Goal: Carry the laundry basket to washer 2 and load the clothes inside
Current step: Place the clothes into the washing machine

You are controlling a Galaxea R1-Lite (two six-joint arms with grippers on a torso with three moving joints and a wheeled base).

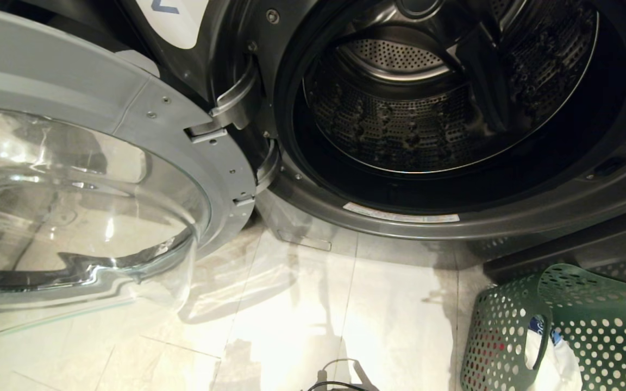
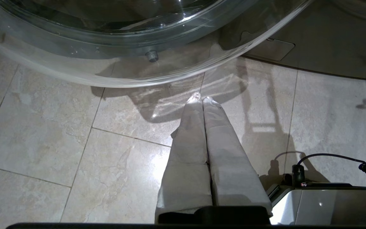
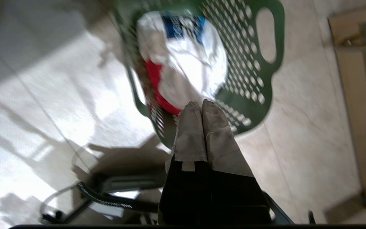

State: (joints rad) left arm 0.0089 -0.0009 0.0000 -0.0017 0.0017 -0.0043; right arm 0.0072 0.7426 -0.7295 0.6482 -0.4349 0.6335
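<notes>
The green perforated plastic laundry basket (image 1: 563,331) is standing on the floor at the lower right of the head view, just in front of the machine's plinth and below the right side of the drum opening. It is holding the clothes (image 3: 183,63): a white garment with a blue printed patch is lying on top, and a red one is showing beneath it at one side. In the right wrist view you are looking down into the basket, whose looped handles are on the left and right walls. The right gripper (image 3: 201,105) is hovering above the near rim with its two padded fingers pressed together and nothing between them, so the bundle is lying ahead of and below its tips. This arm is by far the nearer; you will probably need to part the fingers before descending onto the white garment. The left gripper (image 2: 202,98) is also closed and empty, hanging over bare floor beneath the open door, well apart from the basket. The dark grey front-load washer (image 1: 508,217) is filling the upper head view, its perforated steel drum (image 1: 400,108) looking empty. Its chrome-rimmed glass door (image 1: 74,206) is swung wide to your left. The floor (image 1: 345,315) is glossy pale stone tile, catching strong reflections.
</notes>
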